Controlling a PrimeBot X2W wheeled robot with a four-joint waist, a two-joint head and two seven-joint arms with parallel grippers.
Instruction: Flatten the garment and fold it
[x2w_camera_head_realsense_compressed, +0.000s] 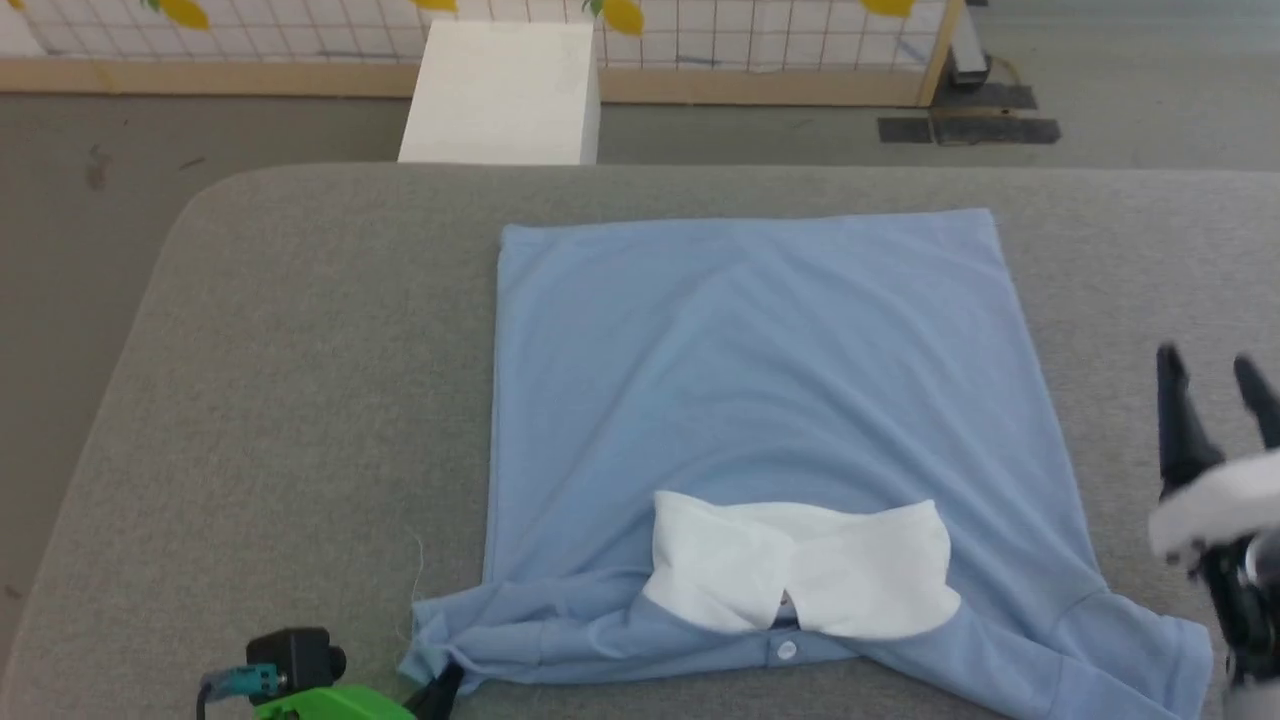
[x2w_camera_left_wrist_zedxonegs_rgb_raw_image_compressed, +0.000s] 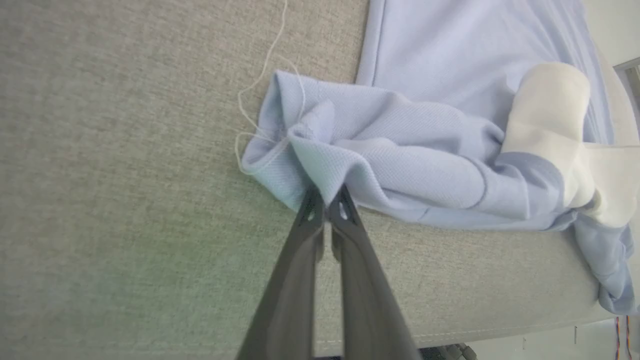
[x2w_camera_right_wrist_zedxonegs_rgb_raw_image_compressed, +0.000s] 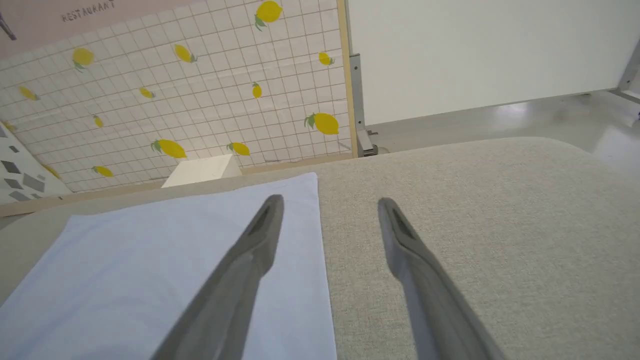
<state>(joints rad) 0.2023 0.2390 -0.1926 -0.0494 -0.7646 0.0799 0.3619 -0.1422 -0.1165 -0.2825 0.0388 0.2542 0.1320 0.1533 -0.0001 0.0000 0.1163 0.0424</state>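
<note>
We are starting at the left gripper (x2w_camera_left_wrist_zedxonegs_rgb_raw_image_compressed: 326, 197): its two dark fingers are pressing tight together and pinching a fold of the garment (x2w_camera_head_realsense_compressed: 750, 380), right at the bunched sleeve (x2w_camera_left_wrist_zedxonegs_rgb_raw_image_compressed: 320, 145). In the head view that grip is sitting at about 7 o'clock of the shirt. A loose white thread (x2w_camera_left_wrist_zedxonegs_rgb_raw_image_compressed: 260, 85) is curling off the sleeve toward 11 o'clock in the left wrist view and is lying on the grey padded table (x2w_camera_head_realsense_compressed: 300, 350).

Over to the right gripper (x2w_camera_right_wrist_zedxonegs_rgb_raw_image_compressed: 327, 202): its fingers are standing wide apart and gripping nothing. In the head view it is showing out at 3 o'clock of the shirt, off the fabric. From its own wrist camera, one finger is showing against the shirt's fabric and the other is showing against bare grey padding; whether the tips are touching the surface we cannot tell.

Moving outward, the light blue polo is lying mostly flat on the table, hem at 12 o'clock and white collar (x2w_camera_head_realsense_compressed: 800, 565) at 6 o'clock. A button (x2w_camera_head_realsense_compressed: 786, 651) is peeking out just below the collar. The other sleeve (x2w_camera_head_realsense_compressed: 1130, 650) is spreading out at 5 o'clock, rumpled.

Beyond the table at 12 o'clock a white box (x2w_camera_head_realsense_compressed: 505, 90) is standing on the floor, and behind it a tiled panel (x2w_camera_right_wrist_zedxonegs_rgb_raw_image_compressed: 175, 100) printed with lemons is running across.
</note>
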